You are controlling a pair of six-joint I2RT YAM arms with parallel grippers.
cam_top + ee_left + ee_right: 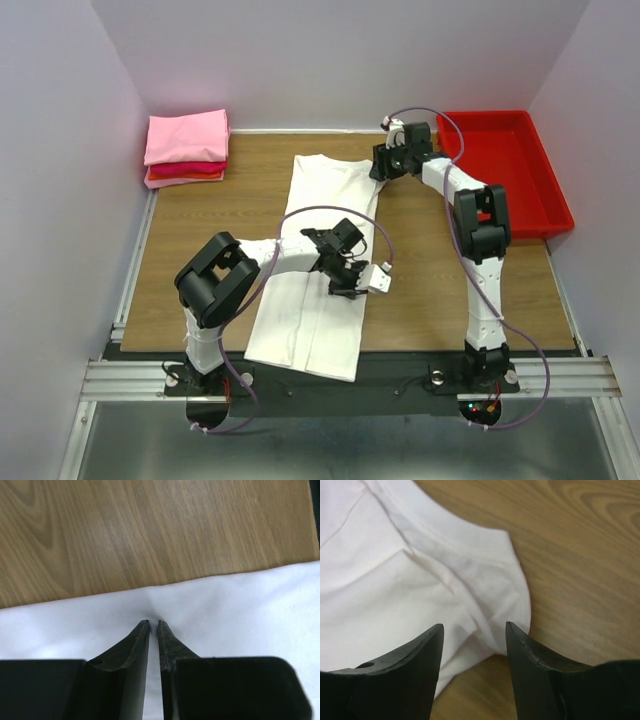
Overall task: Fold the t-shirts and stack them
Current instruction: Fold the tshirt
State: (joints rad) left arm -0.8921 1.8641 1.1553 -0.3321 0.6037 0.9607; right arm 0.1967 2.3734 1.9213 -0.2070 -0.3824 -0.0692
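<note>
Top and wrist views of the folding task, mid-course. A stack of folded pink and red t-shirts [186, 148] already rests at the far left corner of the wooden table [200, 250], so part of the work appears complete. The white t-shirt [325, 190] lies in the middle of the table as a long, narrow strip, its sides seemingly turned in but its length not yet folded, and it is not yet stacked. The left gripper [342, 287] sits at the strip's right edge, its fingers [170, 640] drawn almost together with a small pucker of cloth gathered at their tips. The right gripper [381, 165] stands at the far right corner of the shirt, its fingers [427, 650] apart and straddling the cloth without clamping it. The red tray [505, 165] lies beyond, at the far right.
</note>
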